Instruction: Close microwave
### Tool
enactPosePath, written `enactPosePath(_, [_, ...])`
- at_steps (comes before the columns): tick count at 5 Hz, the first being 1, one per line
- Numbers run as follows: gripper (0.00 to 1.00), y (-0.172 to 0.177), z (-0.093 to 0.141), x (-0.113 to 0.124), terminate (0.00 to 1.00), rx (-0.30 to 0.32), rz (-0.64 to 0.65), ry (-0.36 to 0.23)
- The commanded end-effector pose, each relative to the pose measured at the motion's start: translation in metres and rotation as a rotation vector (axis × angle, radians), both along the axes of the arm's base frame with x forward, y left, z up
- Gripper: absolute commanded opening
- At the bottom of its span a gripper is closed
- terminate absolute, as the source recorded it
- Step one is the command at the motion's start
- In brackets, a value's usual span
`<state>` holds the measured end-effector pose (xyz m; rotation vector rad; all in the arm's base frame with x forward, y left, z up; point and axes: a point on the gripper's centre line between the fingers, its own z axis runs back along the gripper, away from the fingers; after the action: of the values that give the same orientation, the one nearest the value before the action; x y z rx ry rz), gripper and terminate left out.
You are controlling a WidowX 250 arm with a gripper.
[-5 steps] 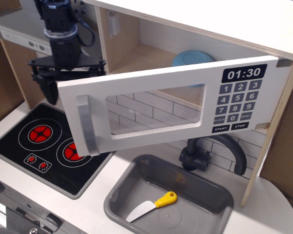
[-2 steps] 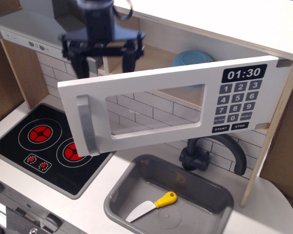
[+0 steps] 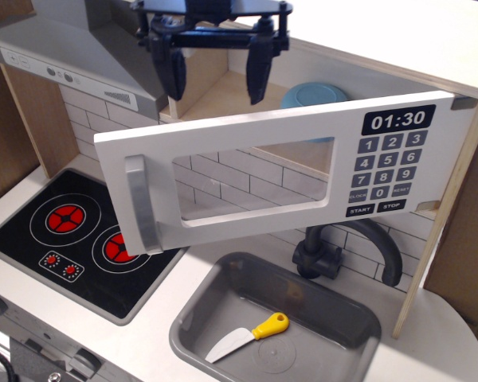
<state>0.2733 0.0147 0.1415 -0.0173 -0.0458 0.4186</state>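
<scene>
Pincer (image 3: 216,79) now rightward, top cropped.

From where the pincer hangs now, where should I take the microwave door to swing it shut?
Take the grey vertical handle at the door's free left end, coming from the front. It stands proud of the panel, far from the right-hand hinge. The pincer hangs open above the door's top edge.
</scene>
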Motion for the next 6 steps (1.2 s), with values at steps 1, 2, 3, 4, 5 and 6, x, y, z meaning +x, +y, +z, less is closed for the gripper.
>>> enactPosePath(1, [1.00, -0.024, 0.030, -0.022, 0.00, -0.052, -0.134, -0.052])
enactPosePath(2, [1.00, -0.040, 0.026, -0.036, 0.00, -0.043, -0.131, -0.037])
enactPosePath(3, [1.00, -0.052, 0.009, -0.043, 0.00, -0.043, -0.086, 0.007])
enactPosePath(4, [1.00, -0.059, -0.015, -0.041, 0.00, -0.054, -0.031, 0.019])
enactPosePath(5, [1.00, -0.057, -0.051, -0.035, 0.00, -0.045, 0.005, 0.041])
enactPosePath(6, [1.00, -0.056, -0.075, -0.031, 0.00, -0.057, -0.007, 0.031])
